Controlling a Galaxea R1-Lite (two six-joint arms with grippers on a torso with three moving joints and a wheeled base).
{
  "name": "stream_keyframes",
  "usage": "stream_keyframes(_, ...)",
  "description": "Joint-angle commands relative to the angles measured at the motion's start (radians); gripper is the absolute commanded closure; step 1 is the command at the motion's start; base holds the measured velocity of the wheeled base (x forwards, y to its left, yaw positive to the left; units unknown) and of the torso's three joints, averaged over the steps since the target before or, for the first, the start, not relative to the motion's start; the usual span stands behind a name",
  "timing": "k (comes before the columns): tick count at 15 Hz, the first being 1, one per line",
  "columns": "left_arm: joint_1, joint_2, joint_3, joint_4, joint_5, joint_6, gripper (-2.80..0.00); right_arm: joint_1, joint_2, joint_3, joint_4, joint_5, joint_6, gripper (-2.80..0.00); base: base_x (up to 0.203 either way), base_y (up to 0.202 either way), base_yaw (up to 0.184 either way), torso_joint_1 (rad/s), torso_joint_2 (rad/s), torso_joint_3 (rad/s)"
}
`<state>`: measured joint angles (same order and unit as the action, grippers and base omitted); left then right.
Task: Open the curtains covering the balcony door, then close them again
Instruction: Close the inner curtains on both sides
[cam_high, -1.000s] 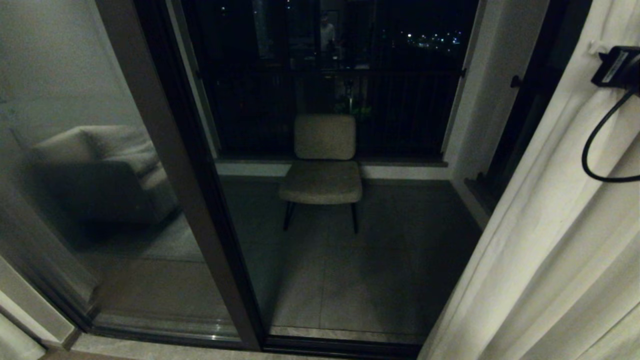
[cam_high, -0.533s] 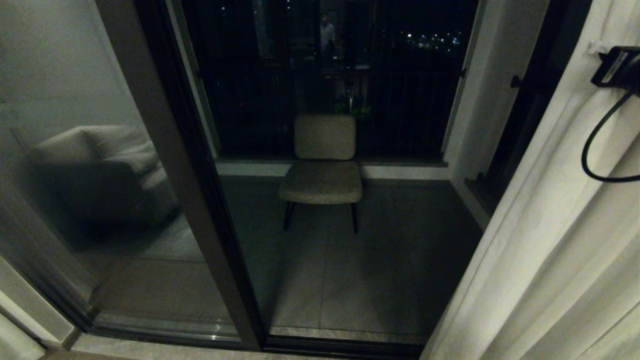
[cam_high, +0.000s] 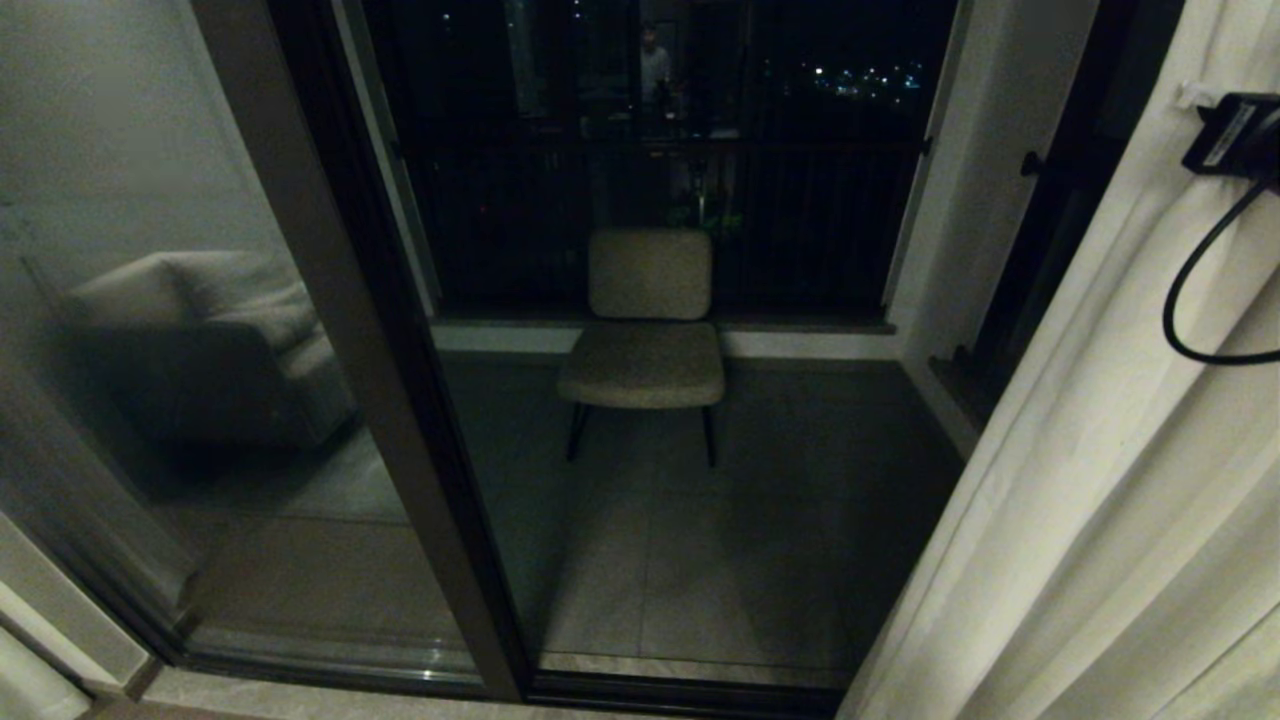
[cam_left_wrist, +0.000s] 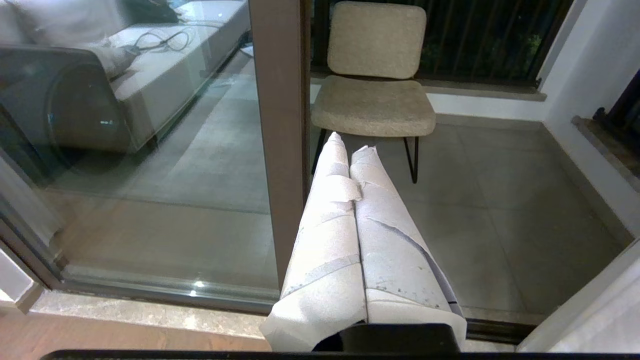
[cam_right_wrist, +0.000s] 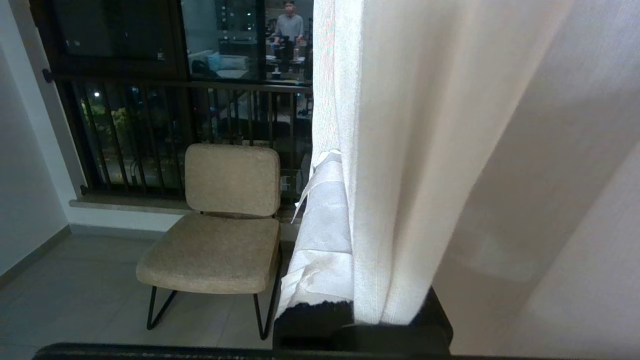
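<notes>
The balcony door (cam_high: 330, 330) stands exposed: its dark frame and reflective glass are uncovered across the centre of the head view, with a beige chair (cam_high: 645, 330) visible beyond on the balcony. One curtain is gathered at the robot's right; the edge of another is visible at the lower left.

The right gripper (cam_right_wrist: 345, 220) is raised at the curtain's leading edge, its tape-wrapped fingers closed on the fabric, which drapes over one finger and hides it. Judged purpose: keeping hold of the edge so the panel can be drawn across the door.

The left gripper (cam_left_wrist: 352, 150) hangs low before the door frame, jaws pressed together, holding nothing, apparently parked.

A pale label sits on the black right-wrist housing (cam_high: 1235, 130); its writing cannot be read. No other brands or lettering are legible.
</notes>
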<state>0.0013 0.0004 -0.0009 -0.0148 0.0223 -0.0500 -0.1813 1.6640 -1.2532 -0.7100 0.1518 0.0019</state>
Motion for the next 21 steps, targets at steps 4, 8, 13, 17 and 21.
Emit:
stream_keyframes(4,0.000,0.000,-0.001,-0.001,0.001,-0.001,0.00,0.000,0.000,0.000,-0.005,0.000,0.000,0.00,-0.016,0.000,0.001,0.003,0.00,-0.001)
stream_keyframes(8,0.000,0.000,0.001,-0.001,0.001,-0.001,0.00,-0.001,0.000,-0.002,-0.003,0.000,0.000,0.00,-0.171,0.000,0.002,0.002,0.00,0.001)
stream_keyframes(13,0.000,0.000,0.000,-0.001,0.001,-0.001,0.00,-0.001,-0.001,-0.002,-0.005,0.002,0.000,0.00,-0.060,0.000,0.001,-0.002,0.00,0.000)
stream_keyframes(17,0.000,0.000,0.001,-0.001,0.001,-0.001,0.00,-0.001,-0.003,0.000,-0.005,0.002,0.000,0.00,0.000,0.000,0.000,0.000,0.00,0.000)
stream_keyframes(21,0.000,0.000,0.001,-0.001,0.001,-0.001,0.00,-0.001,-0.003,0.000,-0.003,0.000,0.000,0.00,0.000,0.000,0.000,0.000,0.00,0.000)
